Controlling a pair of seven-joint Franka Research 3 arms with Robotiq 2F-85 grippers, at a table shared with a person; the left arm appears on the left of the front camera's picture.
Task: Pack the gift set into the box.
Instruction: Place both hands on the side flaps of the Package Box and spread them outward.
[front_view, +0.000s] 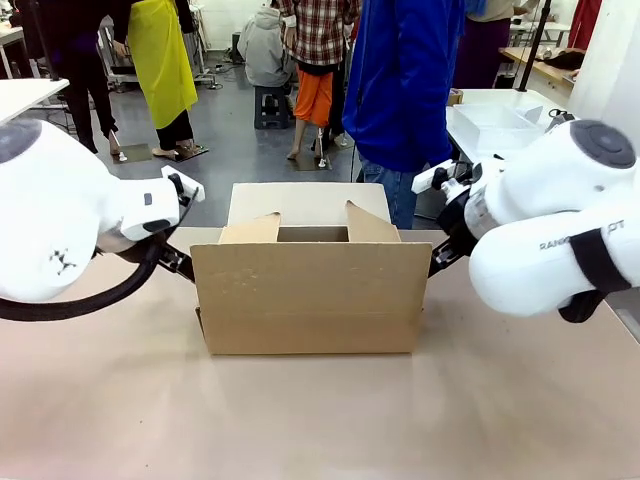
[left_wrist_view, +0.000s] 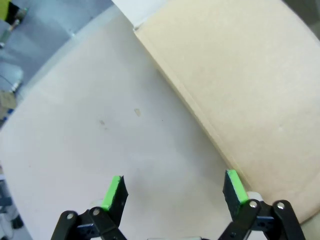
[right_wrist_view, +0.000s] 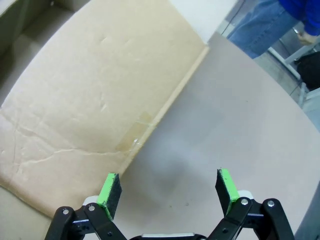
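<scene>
The box (front_view: 310, 295) sits on the table (front_view: 320, 430), long axis running arm to arm. The left gripper (left_wrist_view: 172, 189) and right gripper (right_wrist_view: 170, 187), both spread empty, flank its short ends about equally near. The gift set perhaps lies hidden inside.

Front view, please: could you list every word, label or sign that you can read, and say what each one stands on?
"RANKA": grey print on the white right robot arm, only part of a word; the letters past its black strap are too blurred to read.
Small black emblem on the white left robot arm: a mark, no readable letters.
Large plain brown cardboard box: no print on the sides shown.
</scene>
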